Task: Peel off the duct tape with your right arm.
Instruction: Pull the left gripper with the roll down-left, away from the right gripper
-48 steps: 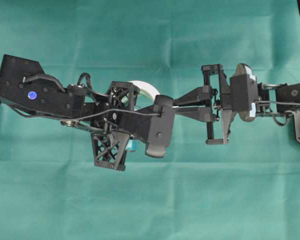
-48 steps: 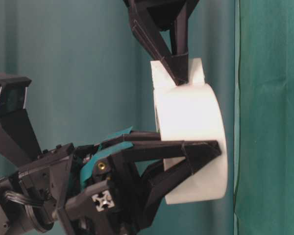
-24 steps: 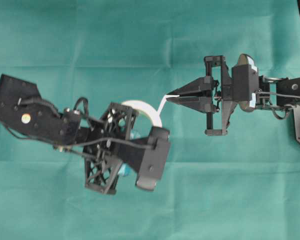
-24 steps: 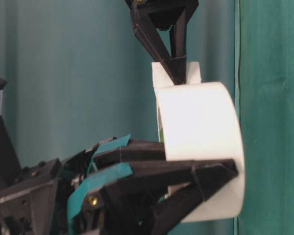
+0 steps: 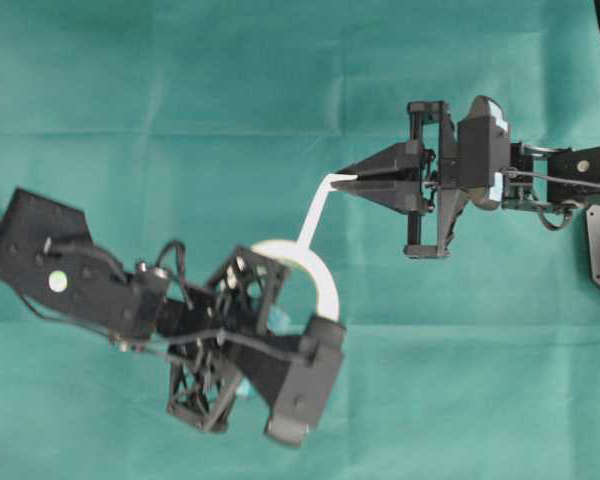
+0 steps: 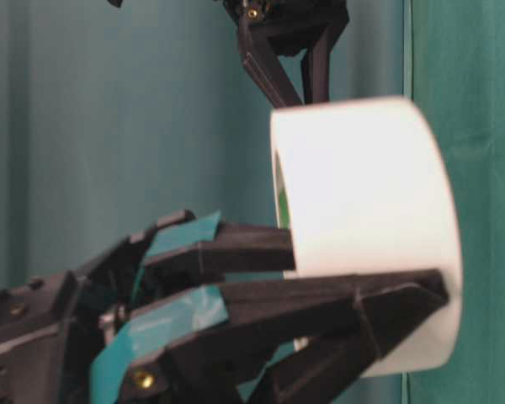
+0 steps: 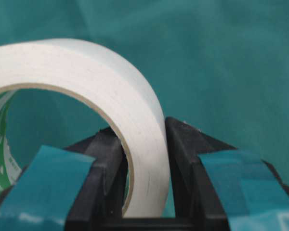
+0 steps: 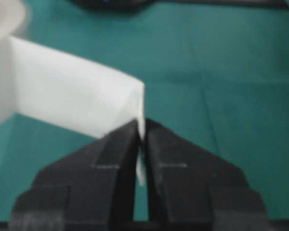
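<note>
One duct tape [image 5: 315, 285] roll is in view, a white ring held roughly flat above the green cloth [image 5: 280, 80], its hole facing mostly up; green print shows inside its core. The left gripper [image 7: 144, 187] clamps the roll's wall, one finger inside the ring and one outside, both fingers carrying teal patches. From the roll a single white strip [image 5: 313, 215] runs taut and straight, its long axis slanting up and to the right in the overhead view, away from the roll. At the far end of that strip, well apart from the roll, the right gripper [image 5: 340, 179] has its two pointed fingers pinched together on the strip's tip. Two arms in all, one roll, one strip.
</note>
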Controlling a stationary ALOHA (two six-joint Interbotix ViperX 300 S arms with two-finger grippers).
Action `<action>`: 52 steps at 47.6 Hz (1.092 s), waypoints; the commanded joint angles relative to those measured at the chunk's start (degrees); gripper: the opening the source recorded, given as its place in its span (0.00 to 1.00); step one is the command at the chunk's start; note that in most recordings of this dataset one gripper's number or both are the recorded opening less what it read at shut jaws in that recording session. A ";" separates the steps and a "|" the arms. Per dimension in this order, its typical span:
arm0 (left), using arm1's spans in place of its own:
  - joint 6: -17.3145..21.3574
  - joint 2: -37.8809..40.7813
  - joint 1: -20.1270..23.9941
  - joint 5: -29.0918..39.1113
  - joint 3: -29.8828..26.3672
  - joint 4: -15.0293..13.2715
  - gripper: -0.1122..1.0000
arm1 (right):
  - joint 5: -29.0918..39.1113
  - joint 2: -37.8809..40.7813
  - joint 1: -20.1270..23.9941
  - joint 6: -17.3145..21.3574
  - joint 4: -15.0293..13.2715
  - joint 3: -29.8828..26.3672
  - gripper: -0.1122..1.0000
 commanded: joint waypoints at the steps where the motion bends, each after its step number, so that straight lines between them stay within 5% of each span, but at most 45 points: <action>1: 1.14 -0.53 -2.20 -0.88 -3.25 -0.26 0.28 | -0.44 0.09 -2.02 -0.09 0.18 -1.41 0.02; 52: 13.36 -0.35 -9.40 -10.37 -8.88 -0.26 0.28 | -1.05 10.28 -7.73 -0.62 -0.79 -9.14 0.02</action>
